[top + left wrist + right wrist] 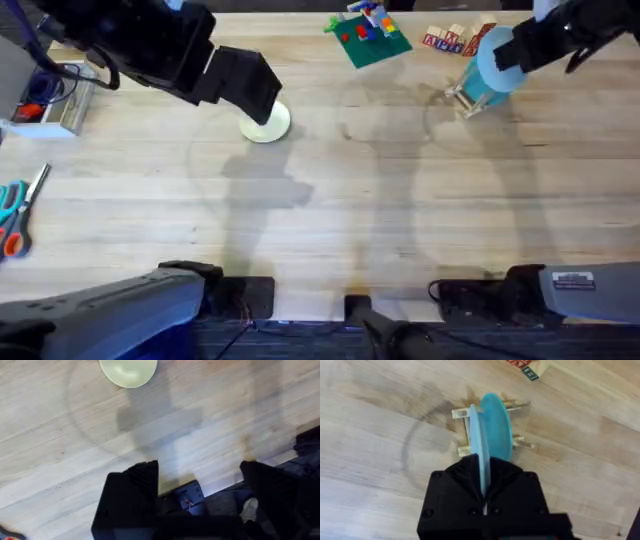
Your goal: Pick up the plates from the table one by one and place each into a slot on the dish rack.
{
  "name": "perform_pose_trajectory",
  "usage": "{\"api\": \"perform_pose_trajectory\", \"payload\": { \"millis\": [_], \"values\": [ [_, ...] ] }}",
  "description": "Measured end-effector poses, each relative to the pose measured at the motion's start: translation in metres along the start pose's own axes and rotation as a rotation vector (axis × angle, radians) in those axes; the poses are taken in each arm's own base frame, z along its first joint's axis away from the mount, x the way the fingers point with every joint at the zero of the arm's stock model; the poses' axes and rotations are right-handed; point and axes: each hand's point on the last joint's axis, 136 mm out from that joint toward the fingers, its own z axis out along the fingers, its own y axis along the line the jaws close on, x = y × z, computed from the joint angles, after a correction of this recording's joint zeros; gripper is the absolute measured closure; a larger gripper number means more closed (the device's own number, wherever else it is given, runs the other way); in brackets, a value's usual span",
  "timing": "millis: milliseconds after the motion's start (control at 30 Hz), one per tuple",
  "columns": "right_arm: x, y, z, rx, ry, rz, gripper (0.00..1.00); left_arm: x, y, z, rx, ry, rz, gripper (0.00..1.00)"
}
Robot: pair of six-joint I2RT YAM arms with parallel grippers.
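A pale yellow-cream plate [270, 124] [128, 371] lies flat on the table [330, 220]. My left gripper [250, 90] [200, 485] hovers near it, open with nothing between the fingers. My right gripper [522, 48] [484, 472] is shut on the light blue plate [495, 68] [479, 440], held on edge just above the dish rack [463, 98] [462, 412]. A darker teal plate [499, 427] stands upright in the rack right beside the blue one. Whether the blue plate's lower edge sits between the dowels is hidden.
A green baseplate with coloured bricks [368, 38] and lettered wooden blocks [445, 38] [527, 367] lie at the far edge near the rack. Scissors [15, 215] and a small box with cables [50, 100] sit at the left edge.
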Motion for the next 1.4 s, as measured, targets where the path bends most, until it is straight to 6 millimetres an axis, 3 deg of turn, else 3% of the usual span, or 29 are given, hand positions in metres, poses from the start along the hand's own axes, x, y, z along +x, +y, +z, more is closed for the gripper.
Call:
{"api": "perform_pose_trajectory", "payload": {
  "millis": [1400],
  "values": [
    [0.008,-0.002,0.030,-0.009,0.037,0.012,0.970,0.000,0.000,0.000,0.000,0.000,0.000,0.007]
  ]
}}
